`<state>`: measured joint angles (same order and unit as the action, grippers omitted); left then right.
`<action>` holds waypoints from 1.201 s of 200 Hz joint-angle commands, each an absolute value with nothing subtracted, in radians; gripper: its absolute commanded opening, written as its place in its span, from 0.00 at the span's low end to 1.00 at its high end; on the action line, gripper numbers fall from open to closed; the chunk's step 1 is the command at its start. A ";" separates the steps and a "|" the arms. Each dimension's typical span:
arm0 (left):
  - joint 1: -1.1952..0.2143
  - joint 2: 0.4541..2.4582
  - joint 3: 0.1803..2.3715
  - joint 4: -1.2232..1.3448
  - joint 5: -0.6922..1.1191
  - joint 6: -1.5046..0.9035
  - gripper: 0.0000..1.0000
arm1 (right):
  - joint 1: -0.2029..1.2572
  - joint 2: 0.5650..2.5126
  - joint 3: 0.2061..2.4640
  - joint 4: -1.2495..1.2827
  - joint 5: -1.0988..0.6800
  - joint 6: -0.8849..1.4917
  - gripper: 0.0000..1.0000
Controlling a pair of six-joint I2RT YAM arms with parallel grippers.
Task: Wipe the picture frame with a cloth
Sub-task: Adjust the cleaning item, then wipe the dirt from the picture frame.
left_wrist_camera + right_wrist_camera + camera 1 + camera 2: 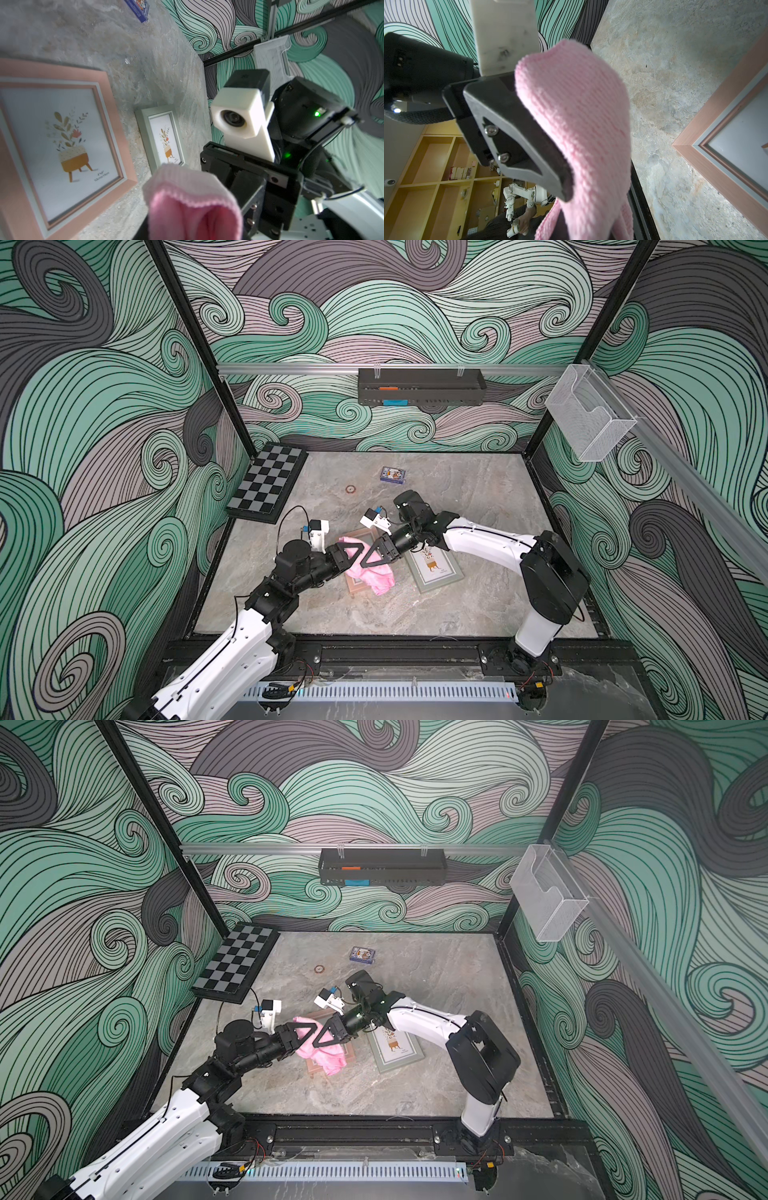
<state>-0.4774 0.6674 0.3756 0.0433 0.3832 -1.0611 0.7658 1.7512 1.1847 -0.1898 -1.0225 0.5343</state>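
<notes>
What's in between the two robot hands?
The pink cloth, bunched between the left gripper and the right gripper where their tips nearly meet. Both top views show it.

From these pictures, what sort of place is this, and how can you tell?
Probably a robot lab cell: left arm and right arm bolted beside a stone-look table, wave-patterned panels enclosing it, a wrist camera.

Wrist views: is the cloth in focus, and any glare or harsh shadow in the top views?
Left wrist: cloth soft up close, pink frame print sharp. Right wrist: cloth weave crisp. Both top views: even light, no glare on the table, faint shadows only.
</notes>
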 commanded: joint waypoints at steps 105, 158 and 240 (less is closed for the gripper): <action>-0.456 0.771 0.717 -0.641 -0.229 -0.720 0.00 | 0.719 1.757 1.253 -0.445 -0.527 0.299 0.47; -0.456 0.890 0.728 -0.603 -0.319 -0.787 0.00 | 0.741 1.962 1.436 -0.542 -0.122 0.187 0.57; -0.454 1.020 0.746 -0.472 -0.413 -0.765 0.00 | 0.787 2.148 1.538 -0.582 0.032 0.184 0.59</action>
<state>-0.4603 0.9878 0.7189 -0.5255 -0.3641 -0.7921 0.7609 2.1197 1.5188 -0.5423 -0.0402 0.1989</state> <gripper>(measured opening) 0.099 0.601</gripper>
